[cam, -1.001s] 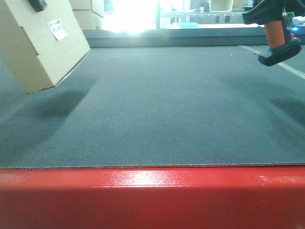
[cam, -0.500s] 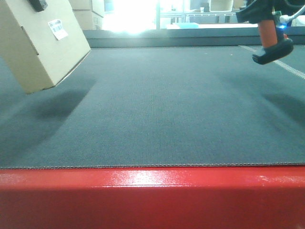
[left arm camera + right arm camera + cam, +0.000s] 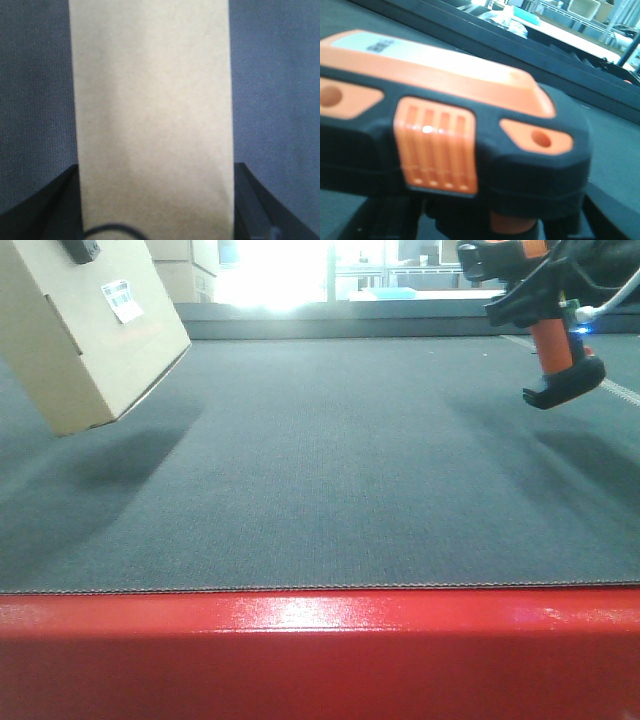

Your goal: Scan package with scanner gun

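The right gripper (image 3: pixel 556 302), closed on the scanner gun (image 3: pixel 558 345), holds it aloft, nose apparently toward the tilted package (image 3: pixel 85 335) well off to its left, clasped in the left gripper (image 3: pixel 156 210).

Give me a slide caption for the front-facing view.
Tilted box, white label showing, held above the grey mat at left; scanner raised at right.
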Robot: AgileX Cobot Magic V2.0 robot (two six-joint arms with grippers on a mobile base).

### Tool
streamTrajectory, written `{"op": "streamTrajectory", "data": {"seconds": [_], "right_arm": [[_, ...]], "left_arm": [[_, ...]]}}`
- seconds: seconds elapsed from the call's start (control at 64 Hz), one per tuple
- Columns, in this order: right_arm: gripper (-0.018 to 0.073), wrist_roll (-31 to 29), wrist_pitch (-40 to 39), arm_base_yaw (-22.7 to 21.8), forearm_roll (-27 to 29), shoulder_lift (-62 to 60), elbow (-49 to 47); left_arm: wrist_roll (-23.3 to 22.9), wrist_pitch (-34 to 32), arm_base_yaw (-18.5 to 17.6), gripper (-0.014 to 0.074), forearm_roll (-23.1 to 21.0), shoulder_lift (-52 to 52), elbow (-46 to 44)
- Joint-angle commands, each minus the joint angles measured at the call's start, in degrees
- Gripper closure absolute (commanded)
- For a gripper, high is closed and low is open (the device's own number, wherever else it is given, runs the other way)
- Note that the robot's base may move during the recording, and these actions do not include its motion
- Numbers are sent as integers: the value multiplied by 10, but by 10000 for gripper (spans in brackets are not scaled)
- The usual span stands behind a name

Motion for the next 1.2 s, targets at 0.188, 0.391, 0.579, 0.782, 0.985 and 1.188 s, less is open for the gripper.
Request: {"op": "streamTrajectory", "data": {"seconds": [0.188, 0.391, 0.579, 0.782, 0.985, 1.188], "right_arm": [[375, -6, -57, 18, -5, -11, -9], [375, -6, -58, 18, 1, -11, -9], [375, -6, -60, 20, 0, -13, -9], [375, -6, -60, 22, 0, -13, -9], [375, -6, -69, 26, 0, -13, -9], [375, -6, -84, 44, 0, -13, -12]], "left_arm": [[0, -7, 2, 383, -9, -10, -6], [0, -7, 2, 383, -9, -10, -6], [-3, -7, 2, 383, -9, -10, -6], [-3, -7, 2, 383, -9, -10, -6], [-3, -7, 2, 383, -9, -10, -6], [-4, -7, 2, 383, -13, -10, -6]]}}
